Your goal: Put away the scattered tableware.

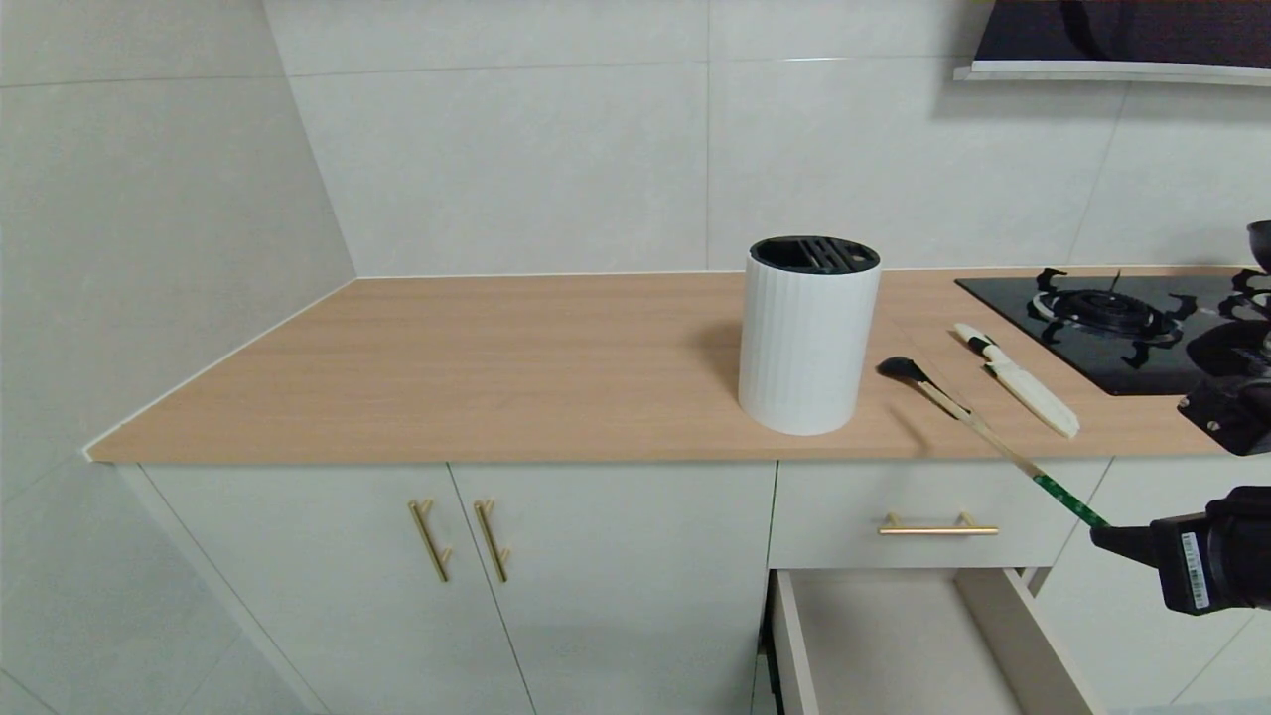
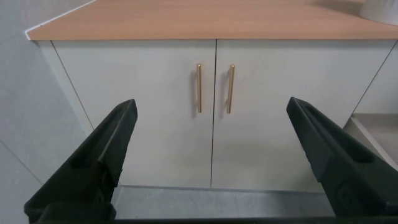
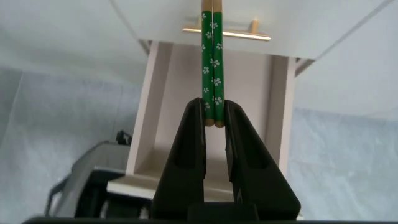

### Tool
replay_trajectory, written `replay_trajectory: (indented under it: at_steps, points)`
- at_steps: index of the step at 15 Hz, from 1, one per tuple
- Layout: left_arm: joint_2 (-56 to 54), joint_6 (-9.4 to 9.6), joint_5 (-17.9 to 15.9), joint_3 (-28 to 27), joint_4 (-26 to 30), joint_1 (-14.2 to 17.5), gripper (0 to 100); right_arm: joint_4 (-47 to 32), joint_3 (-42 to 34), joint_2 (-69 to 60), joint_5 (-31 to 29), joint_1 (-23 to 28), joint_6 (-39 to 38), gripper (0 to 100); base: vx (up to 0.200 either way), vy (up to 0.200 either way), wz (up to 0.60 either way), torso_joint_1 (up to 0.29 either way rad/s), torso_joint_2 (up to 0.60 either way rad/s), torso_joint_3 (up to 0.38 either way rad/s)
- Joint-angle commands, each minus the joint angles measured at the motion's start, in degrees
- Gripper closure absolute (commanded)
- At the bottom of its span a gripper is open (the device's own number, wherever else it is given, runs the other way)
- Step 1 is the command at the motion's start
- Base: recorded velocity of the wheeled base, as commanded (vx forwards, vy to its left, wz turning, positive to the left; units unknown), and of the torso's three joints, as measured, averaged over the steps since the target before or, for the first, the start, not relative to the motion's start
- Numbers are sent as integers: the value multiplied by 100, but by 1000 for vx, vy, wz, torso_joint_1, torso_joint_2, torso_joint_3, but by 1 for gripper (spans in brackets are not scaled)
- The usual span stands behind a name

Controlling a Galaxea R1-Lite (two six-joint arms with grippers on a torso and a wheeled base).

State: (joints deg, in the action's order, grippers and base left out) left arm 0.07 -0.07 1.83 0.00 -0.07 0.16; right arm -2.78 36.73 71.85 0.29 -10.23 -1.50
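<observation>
Chopsticks [image 3: 209, 62] clamped at their green ends in right gripper [image 3: 214, 113], shafts slanting away-left over the counter [image 1: 496, 377] toward white holder [image 1: 806, 343]. Open drawer [image 1: 884, 626] lies below, slightly left of that gripper. Left gripper [image 2: 210, 111] gapes wide, empty, farther off.

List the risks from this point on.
1. The right gripper pinches the chopsticks only at their green ends; they could pivot or slip out beside the open drawer.
2. Their free tips reach over the counter close to the knife; a swing could knock it.
</observation>
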Motion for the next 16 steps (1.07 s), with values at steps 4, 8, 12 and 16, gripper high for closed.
replay_trajectory:
  at_steps: [4, 8, 12, 16]
  points:
    - [1, -1, 2, 0, -1, 2, 0, 14, -201, -92, 129, -155, 194, 100, 0, 0, 0, 0, 0, 0]
    - [1, -1, 2, 0, -1, 2, 0, 23, -298, -101, 138, -313, 211, 100, 0, 0, 0, -124, 292, 172]
    - [1, -1, 2, 0, -1, 2, 0, 23, -324, -128, 129, -410, 211, 100, 0, 0, 0, -191, 471, 279]
    - [1, -1, 2, 0, -1, 2, 0, 5, -360, -505, 129, -735, 211, 100, 0, 0, 0, -182, 474, 281]
